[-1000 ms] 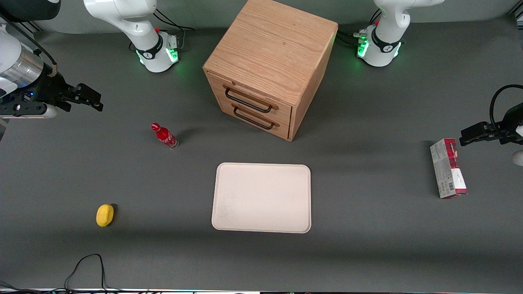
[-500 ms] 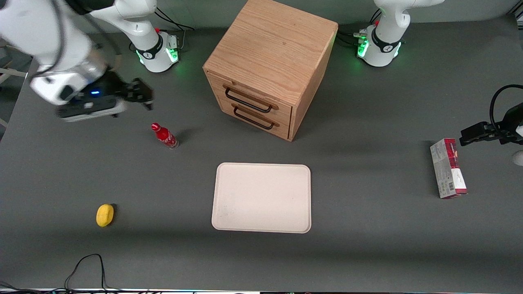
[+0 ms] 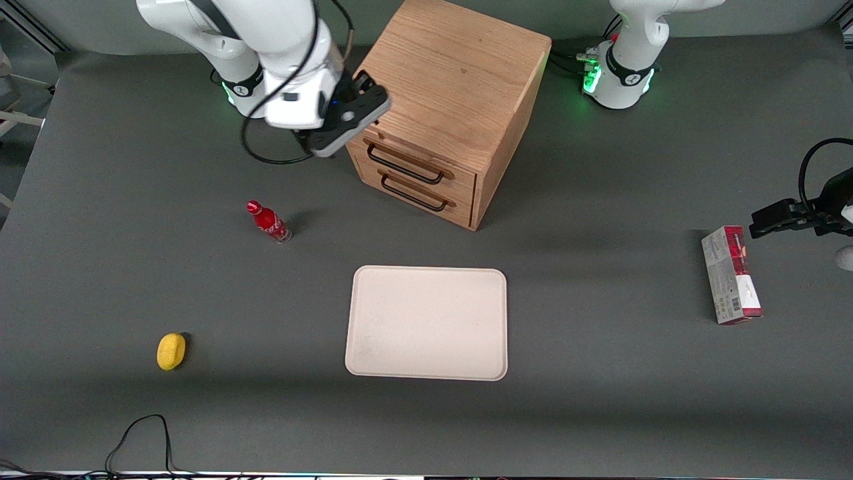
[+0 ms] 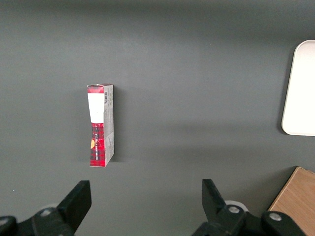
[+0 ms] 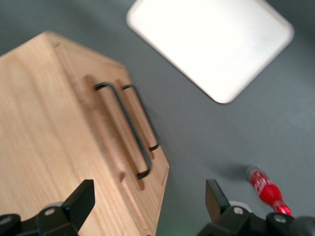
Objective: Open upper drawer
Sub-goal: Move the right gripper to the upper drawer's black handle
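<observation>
The oak cabinet (image 3: 450, 80) stands at the back middle of the table. Its upper drawer (image 3: 408, 159) is shut, with its black wire handle (image 3: 404, 167) just above the lower drawer's handle (image 3: 413, 194). My gripper (image 3: 360, 110) hovers open and empty at the cabinet's top corner, at the working arm's end of the drawer front, high above the upper handle. In the right wrist view the gripper (image 5: 147, 194) straddles the cabinet's front corner edge, with the upper handle (image 5: 123, 129) and the lower handle (image 5: 143, 118) ahead of the fingers.
A red bottle (image 3: 268, 223) stands on the table nearer the front camera than my gripper. A cream tray (image 3: 426, 323) lies in front of the drawers. A yellow object (image 3: 170, 351) lies toward the working arm's end, a red and grey carton (image 3: 731, 275) toward the parked arm's.
My gripper has swept from the working arm's end of the table across to the cabinet's top front corner. The drawers and the objects have not moved.
</observation>
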